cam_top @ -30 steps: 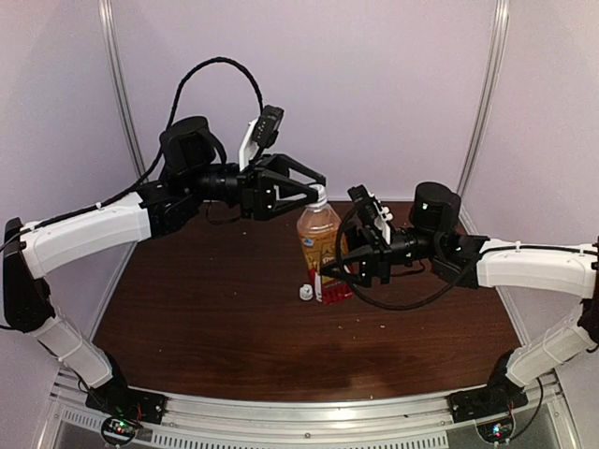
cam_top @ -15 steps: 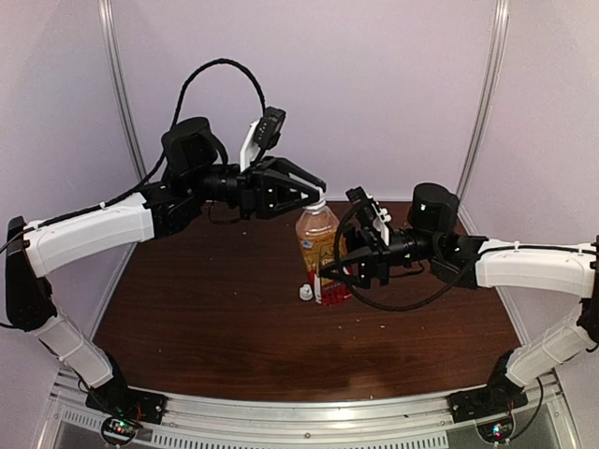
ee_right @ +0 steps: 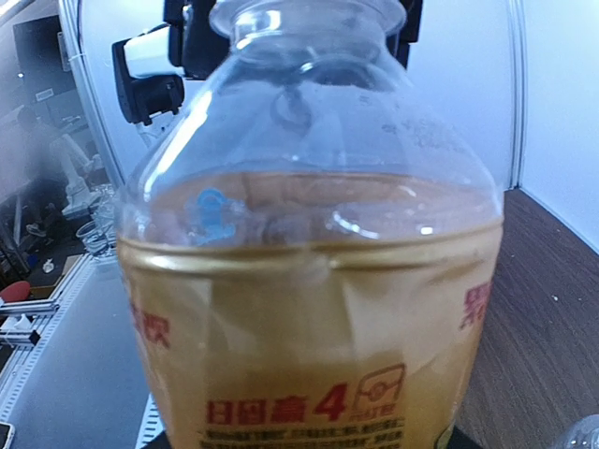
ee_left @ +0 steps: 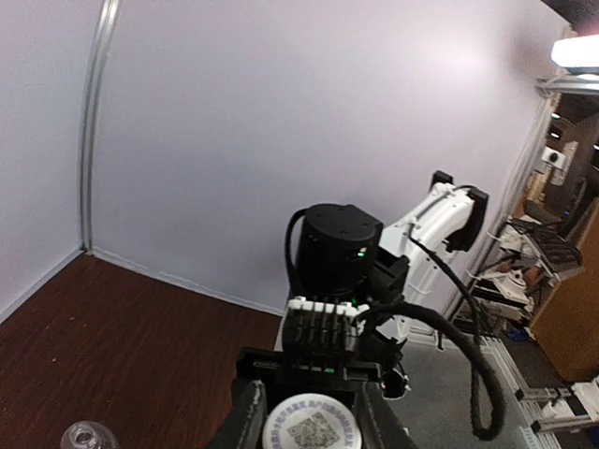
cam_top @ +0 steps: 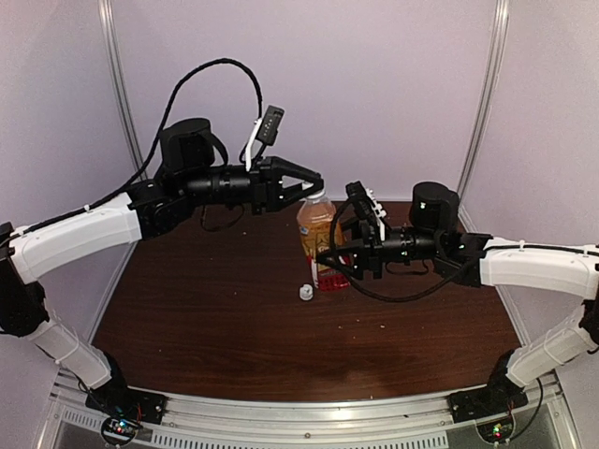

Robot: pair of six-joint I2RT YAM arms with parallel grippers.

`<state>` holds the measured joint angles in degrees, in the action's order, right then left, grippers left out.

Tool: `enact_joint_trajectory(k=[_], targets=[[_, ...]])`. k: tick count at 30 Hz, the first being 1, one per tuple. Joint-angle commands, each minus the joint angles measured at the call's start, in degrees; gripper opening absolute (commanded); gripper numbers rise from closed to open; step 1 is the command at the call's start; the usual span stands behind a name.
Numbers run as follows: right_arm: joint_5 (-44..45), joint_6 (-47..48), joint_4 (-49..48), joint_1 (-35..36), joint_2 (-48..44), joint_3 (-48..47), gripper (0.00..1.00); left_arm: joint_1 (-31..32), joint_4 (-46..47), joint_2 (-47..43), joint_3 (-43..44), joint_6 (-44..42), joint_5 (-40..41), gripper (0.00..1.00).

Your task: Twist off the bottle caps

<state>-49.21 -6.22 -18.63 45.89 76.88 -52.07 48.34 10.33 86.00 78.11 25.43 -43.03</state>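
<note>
Sideways, left fingers [cam_top: 313, 186] tight on the cap [ee_left: 312, 428] — right fingers [cam_top: 332, 261], arm level, snug round the bottle [cam_top: 315, 224].

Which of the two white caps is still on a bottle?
The cap atop the amber bottle, pinched between the left fingers. The other cap lies loose on the table beside that bottle's base.

A dark brown wooden table [cam_top: 206, 318] stands between pale lilac walls [cam_top: 393, 84], with a slim metal post [cam_top: 120, 84] at the rear left and a second post [cam_top: 489, 84] at the rear right. A silver rail [cam_top: 309, 412] runs along its near edge; cluttered shelving [ee_left: 552, 271] shows beyond the wall's edge
</note>
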Motion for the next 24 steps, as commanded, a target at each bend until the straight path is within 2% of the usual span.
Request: enact_joint_trajectory(k=[1,3,6,9,13,16,24], targets=[[10.3,2.7,3.6,0.3,-1.5,-1.2,0.32,4.2,-12.2,-3.5,4.2,0.1,27.5,0.11],[11.5,3.0,3.6,0.3,-1.5,-1.3,0.32,6.2,-17.0,-3.1,6.6,0.2,34.3,0.11],[11.9,3.0,3.8,0.3,-1.4,-1.4,0.32,7.8,-18.4,-3.2,7.5,1.4,38.5,0.13],[12.0,3.0,3.7,0.3,-1.6,-1.3,0.32,7.9,-18.2,-3.0,7.7,2.0,38.3,0.18],[11.2,3.2,4.0,0.3,-1.2,-1.6,0.32,7.9,-16.8,-2.2,7.9,0.7,34.2,0.26],[10.4,3.3,4.2,0.3,-1.0,-1.7,0.32,7.9,-16.5,-2.2,8.1,0.0,32.1,0.35],[5.1,3.3,2.4,0.3,-1.5,-0.5,0.32,7.6,-16.8,-4.2,7.9,-4.3,29.8,0.67]])
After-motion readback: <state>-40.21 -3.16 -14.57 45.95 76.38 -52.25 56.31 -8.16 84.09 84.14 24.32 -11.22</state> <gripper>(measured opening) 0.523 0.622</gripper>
